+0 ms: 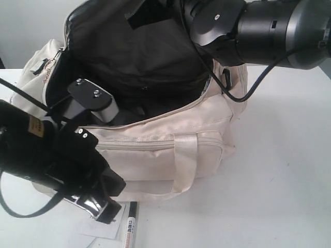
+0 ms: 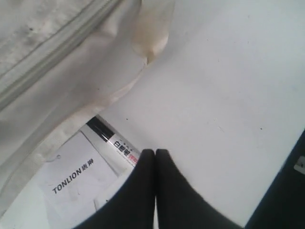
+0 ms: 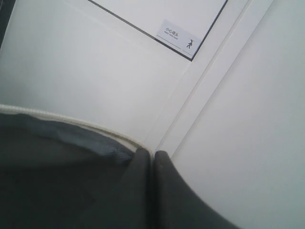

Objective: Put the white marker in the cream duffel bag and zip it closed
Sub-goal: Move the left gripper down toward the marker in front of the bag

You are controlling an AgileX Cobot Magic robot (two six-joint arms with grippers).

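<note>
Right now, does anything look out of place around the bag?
Yes: the white marker lies on the table outside the cream duffel bag, at its base beside a paper card. The bag's top flap stands wide open.

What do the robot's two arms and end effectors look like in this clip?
Both arms are glossy black with rounded joint housings; the right arm has a grey cylindrical section and a thin black cable. The left arm carries a small tan label and a silver bracket. The left end effector and right end effector each have two tapered black fingers.
</note>
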